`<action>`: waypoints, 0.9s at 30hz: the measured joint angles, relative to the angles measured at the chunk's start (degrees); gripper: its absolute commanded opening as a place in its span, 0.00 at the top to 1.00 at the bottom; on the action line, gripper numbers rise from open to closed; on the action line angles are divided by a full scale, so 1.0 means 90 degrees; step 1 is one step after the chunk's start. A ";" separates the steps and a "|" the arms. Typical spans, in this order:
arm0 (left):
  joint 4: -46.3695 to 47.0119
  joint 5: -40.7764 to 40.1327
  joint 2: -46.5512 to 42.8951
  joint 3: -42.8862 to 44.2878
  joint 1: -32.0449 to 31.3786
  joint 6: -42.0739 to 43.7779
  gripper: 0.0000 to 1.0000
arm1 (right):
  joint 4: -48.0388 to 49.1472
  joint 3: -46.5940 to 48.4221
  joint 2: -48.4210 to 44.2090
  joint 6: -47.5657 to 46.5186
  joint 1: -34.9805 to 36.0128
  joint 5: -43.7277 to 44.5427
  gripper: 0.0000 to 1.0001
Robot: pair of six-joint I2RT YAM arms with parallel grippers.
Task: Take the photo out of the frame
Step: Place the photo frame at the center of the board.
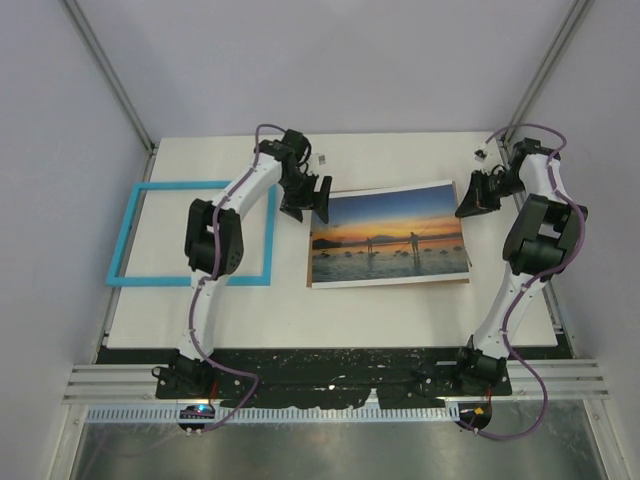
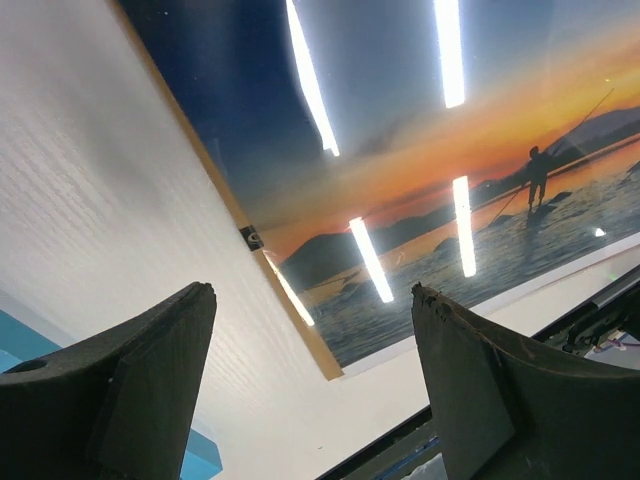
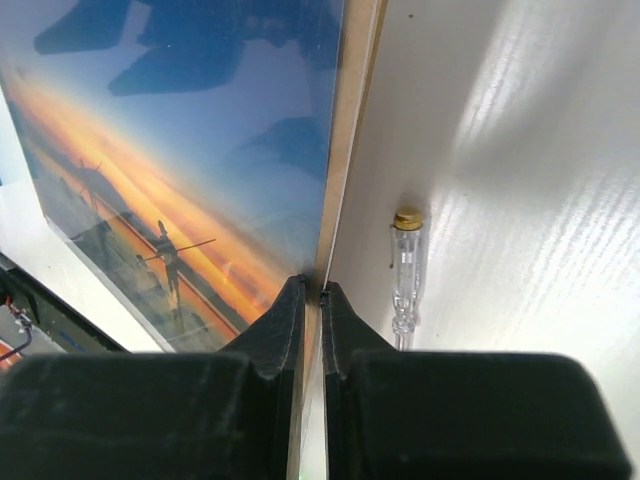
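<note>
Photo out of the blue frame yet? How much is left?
Mostly done: the frame lies empty on the left, and the photo lies apart from it. In hand: the right tool is shut on the photo's right edge; the left tool hangs open by its left edge. Left: a brown backing seems to sit under the photo, so maybe parting them, then letting go.

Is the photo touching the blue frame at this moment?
Apart. The top external view shows the photo lying to the right of the frame, with a strip of bare white table between their nearest edges.
</note>
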 measured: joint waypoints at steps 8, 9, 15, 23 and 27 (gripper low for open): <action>-0.0034 0.0097 -0.0119 -0.0075 0.0107 0.0199 0.15 | 0.0034 0.0138 0.0058 0.0002 -0.0015 0.0614 0.92; -0.0046 0.0095 -0.0177 -0.0114 0.0119 0.0236 0.15 | 0.0046 0.0148 0.0058 0.0000 -0.0015 0.0692 0.92; -0.0112 0.0092 -0.0525 -0.0206 0.0299 0.0432 0.15 | 0.0090 0.0182 0.0129 -0.0005 -0.0017 0.1018 0.92; -0.0163 -0.0056 -0.1229 -0.0823 0.0821 0.0663 0.14 | 0.0143 0.0226 0.0359 -0.0039 -0.0027 0.1192 0.92; -0.0155 -0.0304 -0.1321 -0.1049 0.1003 0.0741 0.14 | 0.0134 0.0415 0.0359 -0.0053 -0.0027 0.1239 0.92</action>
